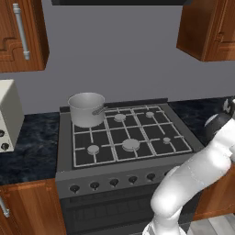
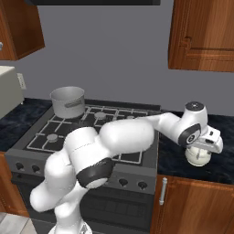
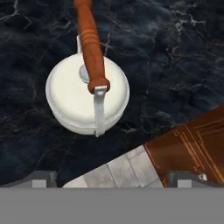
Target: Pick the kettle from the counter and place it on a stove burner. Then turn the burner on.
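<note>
The small cream-white kettle (image 3: 72,98) stands on the dark marbled counter (image 3: 175,52), its reddish-brown handle piece (image 3: 89,41) arching over the lid. My gripper (image 3: 113,179) hovers above it, open wide, with nothing between its fingertips (image 3: 40,178). In the hand view the kettle lies up and to the left of the gap. From the right base view the gripper (image 2: 204,147) hangs just over the kettle (image 2: 199,157), on the counter (image 2: 176,155) right of the stove. A small grey stove burner (image 1: 166,140) sits at the stove's front right.
A big steel pot (image 1: 86,109) occupies the stove's back left burner. Control knobs (image 1: 132,179) line the stove front. The counter's edge and a wooden cabinet door (image 3: 192,144) lie close beside the kettle. A pale appliance (image 1: 7,114) stands on the left counter.
</note>
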